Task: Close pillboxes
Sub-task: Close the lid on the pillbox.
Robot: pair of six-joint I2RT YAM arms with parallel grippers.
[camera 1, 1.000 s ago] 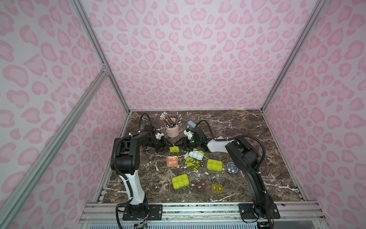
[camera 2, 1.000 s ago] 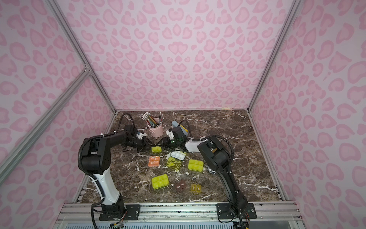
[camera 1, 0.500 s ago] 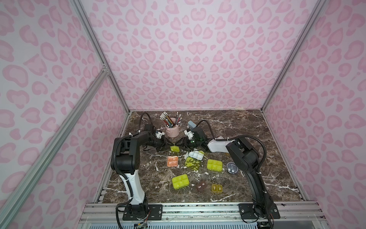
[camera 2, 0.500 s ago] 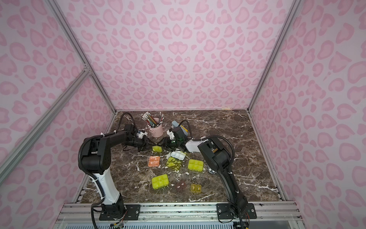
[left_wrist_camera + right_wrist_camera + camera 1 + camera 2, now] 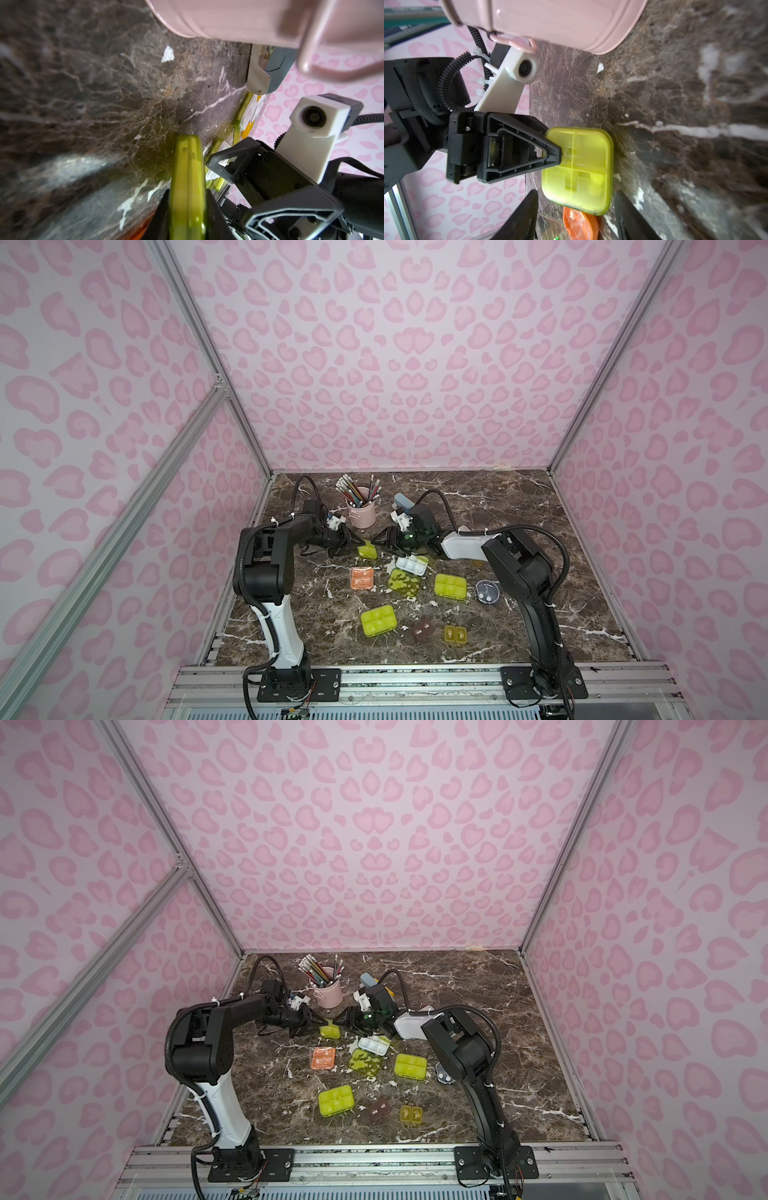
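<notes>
Left claw (image 5: 555, 154): clamped on one edge of a small lime pillbox (image 5: 577, 170), which sits edge-on between its fingers in the left wrist view.
Small lime pillbox: toward the far edge of the table (image 5: 519, 506), about a third of the way across from the left edge and just nearer than the pink pencil cup (image 5: 362, 512). Its lid is down on the base and a cross-shaped divider shows through. I cannot tell whether it touches the table.
Right claw (image 5: 380, 546): jaws spread wider than the box and gripping nothing. The tips stand at the box's other edge, facing the left claw.
Open pillbox: white tray (image 5: 411, 565) with its lime lid (image 5: 404, 584) folded back flat, just toward the near edge from the right claw.
Middle of table: salmon pillbox (image 5: 362, 577), six-cell lime pillbox (image 5: 450, 585) and round grey pillbox (image 5: 486, 592), all lying apart from one another.
Toward near edge: large lime pillbox (image 5: 378, 620), brown pillbox (image 5: 423, 630) and amber pillbox (image 5: 456, 634) in a loose row.
Stapler (image 5: 403, 502): blue-grey, beside the cup, behind the right arm's wrist.
</notes>
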